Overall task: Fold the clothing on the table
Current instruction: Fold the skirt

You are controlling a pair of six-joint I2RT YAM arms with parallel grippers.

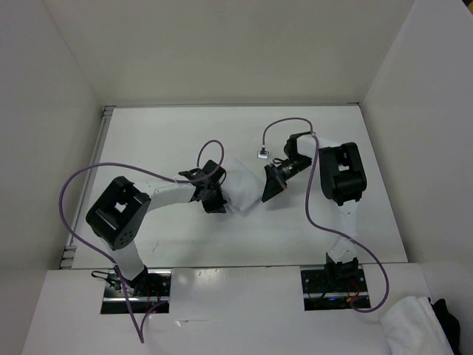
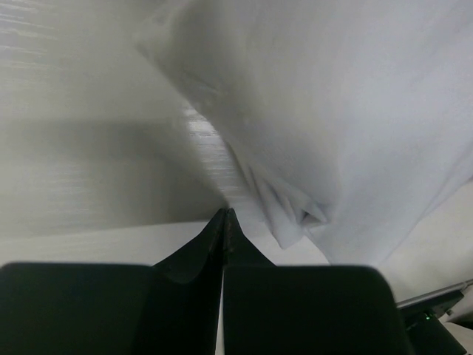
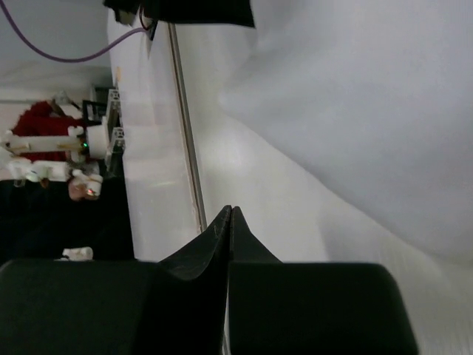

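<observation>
Now the left gripper [image 2: 225, 216] and right gripper [image 3: 230, 211], both squeezed closed, sit beside the clothing [image 1: 240, 186]. The fold looks not finished; next, open and grab an edge.

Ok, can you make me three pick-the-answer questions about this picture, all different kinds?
1. Where is the cloth? A. on the floor B. between the left gripper and right gripper C. in a box
2. What colour are the cables? A. green B. orange C. purple
3. How is the left gripper? A. shut B. wide open C. holding a cup
Answers: B, a gripper sits at each side of it; C, purple loops show from above; A, it shows no gap.
</observation>
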